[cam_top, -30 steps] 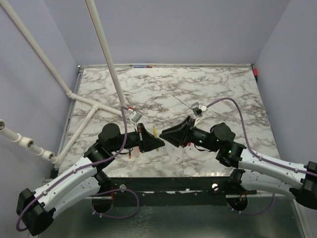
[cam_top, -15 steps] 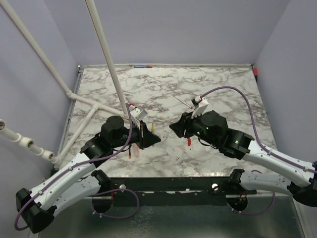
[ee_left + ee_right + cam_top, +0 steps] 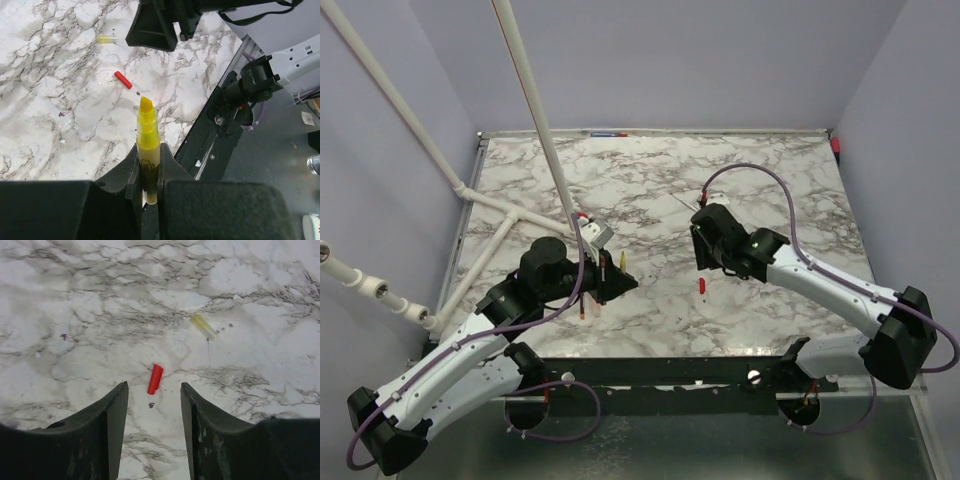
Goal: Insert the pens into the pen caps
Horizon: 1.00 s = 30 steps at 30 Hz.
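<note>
My left gripper (image 3: 149,152) is shut on a yellow pen (image 3: 148,135), whose uncapped tip points away from the wrist. In the top view the left gripper (image 3: 620,281) holds the pen (image 3: 622,263) well above the table. My right gripper (image 3: 153,386) is open and empty, pointing down, with a red cap (image 3: 155,379) lying on the marble between its fingertips. A yellow cap (image 3: 204,326) lies beyond it. Both the red cap (image 3: 122,79) and the yellow cap (image 3: 106,38) show in the left wrist view. The right gripper (image 3: 702,258) hovers just behind the red cap (image 3: 701,288).
Other pens (image 3: 584,305) lie on the marble table (image 3: 650,180) beside the left arm. A white pipe frame (image 3: 535,110) rises at the left. The table's black front edge (image 3: 670,365) runs below the arms.
The right gripper has drawn back from facing the left gripper, swung right and turned down over the red cap. The left gripper has stayed near its place with the yellow pen.
</note>
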Available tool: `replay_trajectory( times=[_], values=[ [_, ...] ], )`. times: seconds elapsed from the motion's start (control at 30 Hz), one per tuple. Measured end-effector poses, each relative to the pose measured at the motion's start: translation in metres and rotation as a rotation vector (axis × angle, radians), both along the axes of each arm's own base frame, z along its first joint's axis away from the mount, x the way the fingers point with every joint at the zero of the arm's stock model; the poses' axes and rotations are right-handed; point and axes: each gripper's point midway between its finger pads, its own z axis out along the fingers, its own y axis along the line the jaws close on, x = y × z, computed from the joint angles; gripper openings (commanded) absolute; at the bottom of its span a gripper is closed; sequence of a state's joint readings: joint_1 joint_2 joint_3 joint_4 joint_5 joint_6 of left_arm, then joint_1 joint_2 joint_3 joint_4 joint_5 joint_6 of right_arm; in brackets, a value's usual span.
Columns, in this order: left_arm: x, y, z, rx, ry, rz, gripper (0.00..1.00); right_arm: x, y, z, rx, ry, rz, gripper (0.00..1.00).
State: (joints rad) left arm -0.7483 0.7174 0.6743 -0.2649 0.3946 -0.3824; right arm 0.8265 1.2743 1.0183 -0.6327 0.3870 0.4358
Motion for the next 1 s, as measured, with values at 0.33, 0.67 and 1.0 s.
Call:
replay_trajectory(
  times=[0.33, 0.67, 1.0],
  values=[
    [-0.001, 0.003, 0.001, 0.001, -0.016, 0.001, 0.0, 0.023, -0.039, -0.055, -0.141, 0.163, -0.079, 0.53],
    [-0.001, 0.003, 0.001, 0.004, -0.024, -0.001, 0.0, 0.045, -0.048, -0.076, -0.052, 0.211, -0.224, 0.55],
    [-0.001, 0.003, 0.001, 0.005, -0.025, -0.001, 0.0, 0.055, -0.037, -0.078, 0.188, 0.2, -0.541, 0.55]
  ],
)
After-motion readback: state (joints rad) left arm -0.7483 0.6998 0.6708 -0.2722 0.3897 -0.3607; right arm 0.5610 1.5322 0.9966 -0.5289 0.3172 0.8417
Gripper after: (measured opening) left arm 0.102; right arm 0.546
